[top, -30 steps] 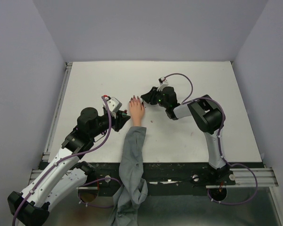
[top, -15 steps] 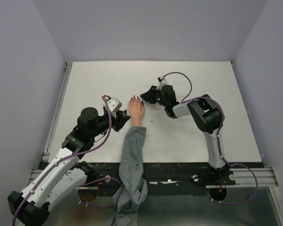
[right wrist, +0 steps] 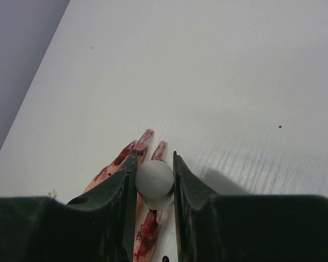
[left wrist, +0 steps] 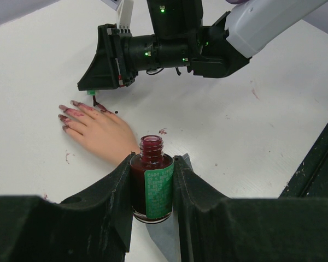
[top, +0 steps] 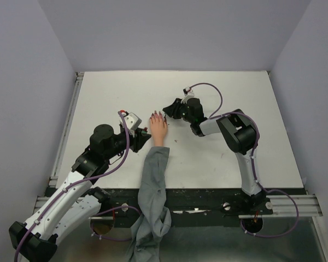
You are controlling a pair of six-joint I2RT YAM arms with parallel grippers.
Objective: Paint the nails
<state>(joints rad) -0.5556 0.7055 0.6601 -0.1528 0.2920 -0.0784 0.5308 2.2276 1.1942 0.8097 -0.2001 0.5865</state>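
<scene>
I had the left gripper (left wrist: pixel 153 164) clamped on an uncapped bottle (left wrist: pixel 152 188) of dark red polish. It was held upright well above the level of the mannequin hand (left wrist: pixel 101 136), which lay palm down near the middle of the worktop (top: pixel 218 158), a little to the left, its grey sleeve (top: pixel 154 180) trailing over the near edge. The right gripper (right wrist: pixel 154 162) was closed on the pale round brush cap (right wrist: pixel 154 179), poised right above the fingers, and the nails (left wrist: pixel 62 107), smeared dark red, pointed toward the far edge.
</scene>
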